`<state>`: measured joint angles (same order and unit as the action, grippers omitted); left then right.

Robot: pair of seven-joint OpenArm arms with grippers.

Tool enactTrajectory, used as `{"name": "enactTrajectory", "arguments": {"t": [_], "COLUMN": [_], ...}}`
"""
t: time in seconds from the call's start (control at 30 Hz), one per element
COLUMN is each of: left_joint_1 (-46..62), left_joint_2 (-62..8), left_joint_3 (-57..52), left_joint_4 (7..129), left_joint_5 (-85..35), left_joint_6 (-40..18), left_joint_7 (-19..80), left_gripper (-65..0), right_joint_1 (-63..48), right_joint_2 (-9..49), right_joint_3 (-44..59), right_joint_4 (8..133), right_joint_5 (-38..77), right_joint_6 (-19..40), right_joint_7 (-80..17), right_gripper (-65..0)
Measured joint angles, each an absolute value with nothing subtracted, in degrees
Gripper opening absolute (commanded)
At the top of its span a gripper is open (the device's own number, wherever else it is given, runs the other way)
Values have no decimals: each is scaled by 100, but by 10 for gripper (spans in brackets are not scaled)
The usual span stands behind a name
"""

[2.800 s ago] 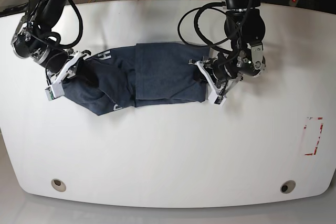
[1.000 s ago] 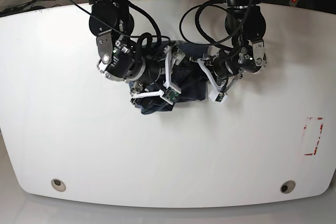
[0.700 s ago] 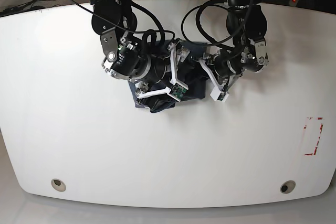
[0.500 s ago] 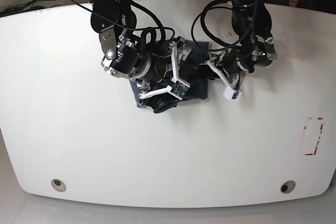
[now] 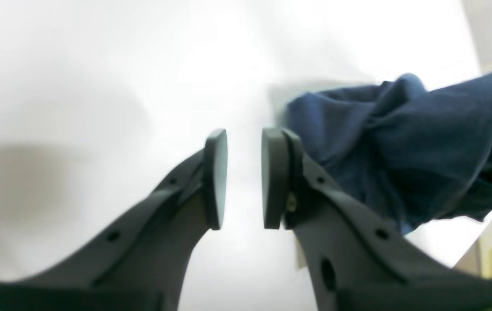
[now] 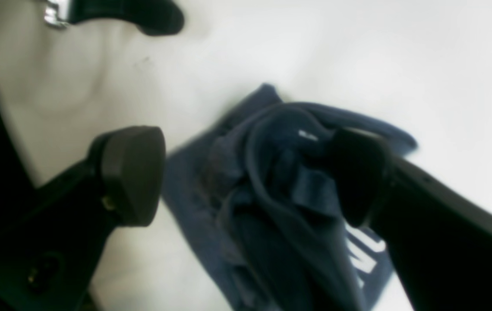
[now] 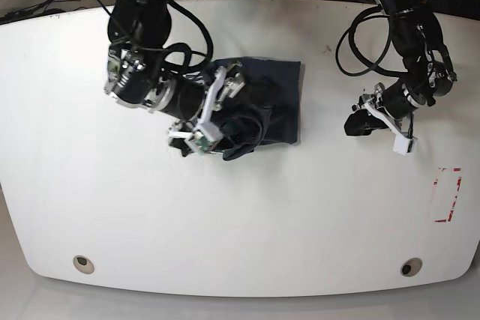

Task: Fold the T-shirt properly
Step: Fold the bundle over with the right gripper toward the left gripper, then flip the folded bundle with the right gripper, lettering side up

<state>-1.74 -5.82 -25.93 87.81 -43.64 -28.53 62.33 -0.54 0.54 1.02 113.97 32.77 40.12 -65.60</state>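
The T-shirt point(image 7: 279, 95) lies as a compact dark navy bundle on the white table point(image 7: 225, 222), its left part bunched up. My right gripper point(image 7: 232, 118) hangs over that bunched part. In the right wrist view it point(image 6: 246, 177) is open wide, with crumpled T-shirt point(image 6: 272, 194) fabric and white lettering point(image 6: 364, 246) between and under its fingers. My left gripper point(image 7: 354, 124) is well to the right of the shirt, over bare table. In the left wrist view it point(image 5: 244, 177) has its pads a narrow gap apart with nothing between them, and the T-shirt point(image 5: 401, 147) lies ahead to the right.
A red-marked rectangle point(image 7: 448, 194) sits near the table's right edge. Two round holes point(image 7: 84, 264) point(image 7: 409, 267) are set near the front edge. Cables hang from both arms above the back of the table.
My left gripper has come off the shirt's right edge and pulled away to the right. The right arm has drawn back slightly left, leaving the shirt's left part folded over the middle.
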Motion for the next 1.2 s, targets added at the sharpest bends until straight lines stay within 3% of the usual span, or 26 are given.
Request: {"name": "enactTrajectory", "arguments": {"t": [0.2,0.43,0.63,0.73,0.97,1.2], "left_joint_1": [1,84,187,158,172,169], "left_joint_2": [-1007,-1247,-1229,-1229,-1260,-1282], "left_joint_3": [-2626,-2620,-2622,-2620,-2620,-2622], "left_joint_4": [8781,8783,8779,8779,8781,8781], "left_joint_5": [-4381,-4423,-4401,-4414,-4410,-4405], "left_joint_6": [-2851,-2856,-2853,-2856,-2853,-2853], "left_joint_7": [6257,6248,6296,6294,6294,6294], "left_gripper": [-529,-529,-529,-529,-529,-529], "right_joint_1": [-89,-204,-373,-403,-414,-429], "right_joint_2": [370,617,580,263,-331,-443], "right_joint_3": [1428,1424,528,30,-1284,-1518], "right_joint_4": [11365,10755,10713,10619,10250,10582], "right_joint_5": [4547,4744,4735,4609,3061,2681], "right_joint_6": [3968,3966,3968,3968,3988,3992], "right_joint_7": [-6611,-6794,-6781,-6650,-6027,-5876], "right_gripper": [-68,-68,-68,-68,-68,-68]}}
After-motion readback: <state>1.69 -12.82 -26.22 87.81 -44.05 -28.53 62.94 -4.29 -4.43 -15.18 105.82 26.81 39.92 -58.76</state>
